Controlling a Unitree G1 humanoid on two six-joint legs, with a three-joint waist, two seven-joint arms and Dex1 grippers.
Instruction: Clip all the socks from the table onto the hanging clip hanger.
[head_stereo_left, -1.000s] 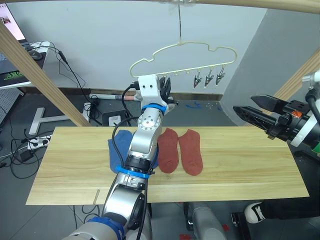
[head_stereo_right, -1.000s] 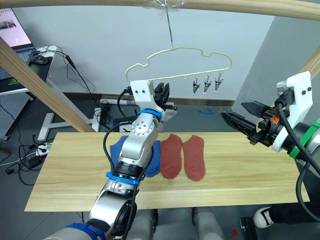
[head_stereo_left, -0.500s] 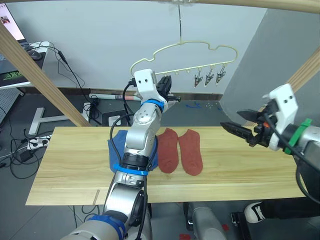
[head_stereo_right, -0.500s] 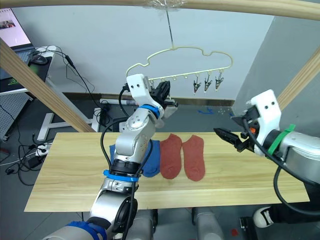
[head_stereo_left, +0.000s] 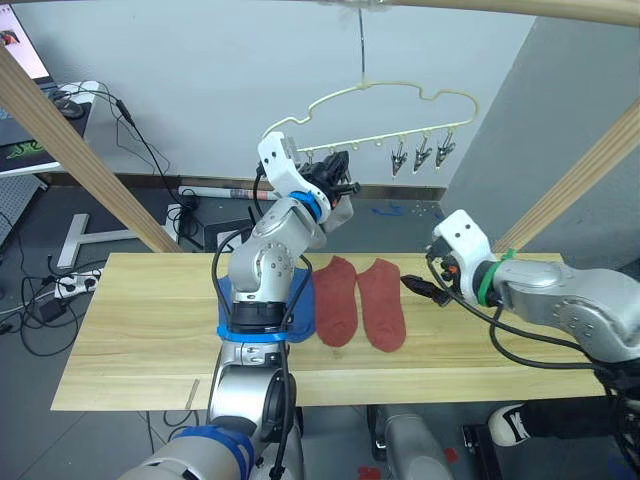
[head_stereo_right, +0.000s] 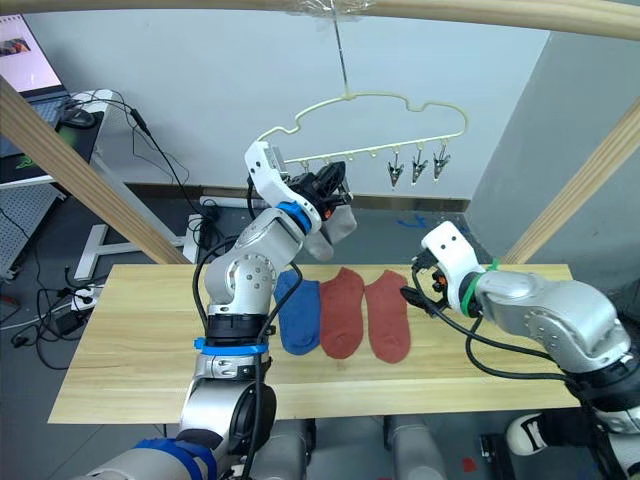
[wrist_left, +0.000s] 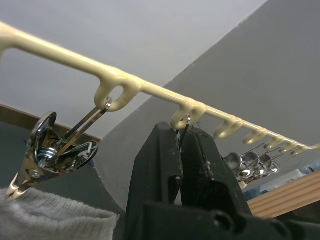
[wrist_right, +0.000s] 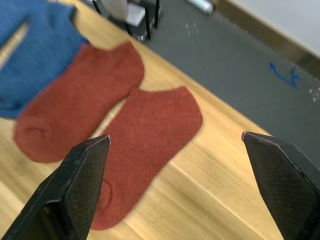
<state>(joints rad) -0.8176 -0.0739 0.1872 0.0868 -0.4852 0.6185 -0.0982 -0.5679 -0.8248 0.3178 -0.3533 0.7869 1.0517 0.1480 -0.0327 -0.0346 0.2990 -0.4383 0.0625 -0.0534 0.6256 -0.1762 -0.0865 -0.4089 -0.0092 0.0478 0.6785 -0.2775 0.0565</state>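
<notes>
Eyeing the nearer rust-red sock (wrist_right: 150, 135) under my spread right jaws (wrist_right: 177, 145), I'd pinch its limp cuff (left jaws (wrist_left: 181, 150) clenched on a clip).

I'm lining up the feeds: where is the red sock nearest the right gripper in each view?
Left eye view: red sock mid-table, just left of the right gripper.
Right eye view: same sock, beside its twin.
Right wrist view: sock between the open fingers.
Left wrist view: not in it.
Shared landmark: the blue sock.

3 socks (head_stereo_right: 343, 312) side by side mid table (head_stereo_right: 140, 340), hanger (head_stereo_right: 362, 115) above/behind.
</notes>
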